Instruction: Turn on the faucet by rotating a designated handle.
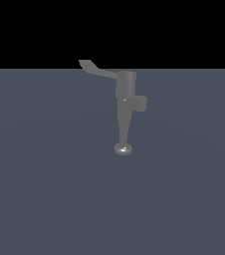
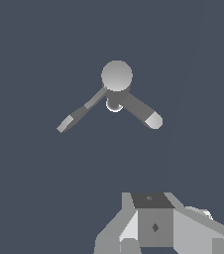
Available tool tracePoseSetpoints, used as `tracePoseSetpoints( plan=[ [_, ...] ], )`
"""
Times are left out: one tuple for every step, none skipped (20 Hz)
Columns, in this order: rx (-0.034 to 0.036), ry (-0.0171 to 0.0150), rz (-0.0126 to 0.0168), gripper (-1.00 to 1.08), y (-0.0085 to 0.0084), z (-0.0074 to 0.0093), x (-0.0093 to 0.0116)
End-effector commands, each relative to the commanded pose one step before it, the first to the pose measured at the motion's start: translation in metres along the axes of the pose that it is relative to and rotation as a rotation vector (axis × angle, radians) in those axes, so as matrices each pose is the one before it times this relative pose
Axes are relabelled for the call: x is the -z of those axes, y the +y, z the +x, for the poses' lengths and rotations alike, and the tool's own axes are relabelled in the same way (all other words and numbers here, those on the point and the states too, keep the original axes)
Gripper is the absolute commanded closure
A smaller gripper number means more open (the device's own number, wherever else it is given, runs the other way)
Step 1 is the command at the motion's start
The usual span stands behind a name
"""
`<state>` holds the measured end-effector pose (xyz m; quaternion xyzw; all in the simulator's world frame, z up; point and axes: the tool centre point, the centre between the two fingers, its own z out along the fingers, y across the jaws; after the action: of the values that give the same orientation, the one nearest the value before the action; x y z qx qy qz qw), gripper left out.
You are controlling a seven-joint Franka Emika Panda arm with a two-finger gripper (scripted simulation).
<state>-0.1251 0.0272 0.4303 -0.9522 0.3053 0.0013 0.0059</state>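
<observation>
I work in a bare simulated space: a flat slate-grey floor (image 1: 45, 199), black void behind, one lone faucet (image 1: 125, 99).

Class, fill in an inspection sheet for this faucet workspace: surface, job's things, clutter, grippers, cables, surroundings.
Surface: plain dark blue-grey floor.
Job's things: faucet upright on its disc base; handle projects from its top toward the exterior view's left; stubby knob on the opposite side.
Clutter: nothing seen.
Grippers: gripper only partly visible in the wrist view, apart from the faucet; state of the jaws cannot be told.
Cables: nothing seen.
Surroundings: black background beyond the floor.
</observation>
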Motion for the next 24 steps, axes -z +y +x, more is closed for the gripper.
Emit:
tracePoseSetpoints(
  plan=[
    [-0.06009,-0.00177,0.00212,1.08,-0.00956,0.00832,-0.00778],
    [-0.02356,-0.00061,0.00046,1.08,-0.00391,0.00298,-0.00324],
    [-0.02358,-0.00057,0.00038,1.08,-0.00397,0.00286,-0.00332],
    [-0.02361,-0.00051,0.00031,1.08,-0.00402,0.00273,-0.00340],
    [-0.02362,-0.00046,0.00023,1.08,-0.00408,0.00260,-0.00348],
    [-0.02366,-0.00040,0.00017,1.08,-0.00412,0.00247,-0.00356],
    [-0.02366,-0.00033,0.00010,1.08,-0.00417,0.00234,-0.00363],
    [-0.02369,-0.00026,0.00004,1.08,-0.00420,0.00221,-0.00371],
    [-0.02370,-0.00019,-0.00002,1.08,-0.00423,0.00207,-0.00379],
    [-0.02371,-0.00012,-0.00008,1.08,-0.00426,0.00193,-0.00386],
    [-0.02372,-0.00004,-0.00013,1.08,-0.00428,0.00180,-0.00394],
    [-0.02372,0.00004,-0.00017,1.08,-0.00430,0.00166,-0.00401],
    [-0.02374,0.00013,-0.00022,1.08,-0.00430,0.00152,-0.00408],
    [-0.02373,0.00021,-0.00025,1.08,-0.00431,0.00138,-0.00416],
    [-0.02375,0.00030,-0.00028,1.08,-0.00431,0.00125,-0.00423],
    [-0.02374,0.00039,-0.00031,1.08,-0.00431,0.00111,-0.00430],
    [-0.02373,0.00049,-0.00033,1.08,-0.00430,0.00097,-0.00437],
    [-0.02373,0.00058,-0.00035,1.08,-0.00428,0.00083,-0.00444],
    [-0.02372,0.00068,-0.00036,1.08,-0.00426,0.00069,-0.00451],
    [-0.02371,0.00077,-0.00037,1.08,-0.00424,0.00056,-0.00458],
    [-0.02345,0.00086,-0.00037,1.08,-0.00416,0.00042,-0.00459],
    [-0.02232,0.00091,-0.00035,1.08,-0.00393,0.00028,-0.00444],
    [-0.02110,0.00094,-0.00032,1.08,-0.00369,0.00015,-0.00425],
    [-0.01989,0.00096,-0.00030,1.08,-0.00344,0.00005,-0.00405]
  ],
)
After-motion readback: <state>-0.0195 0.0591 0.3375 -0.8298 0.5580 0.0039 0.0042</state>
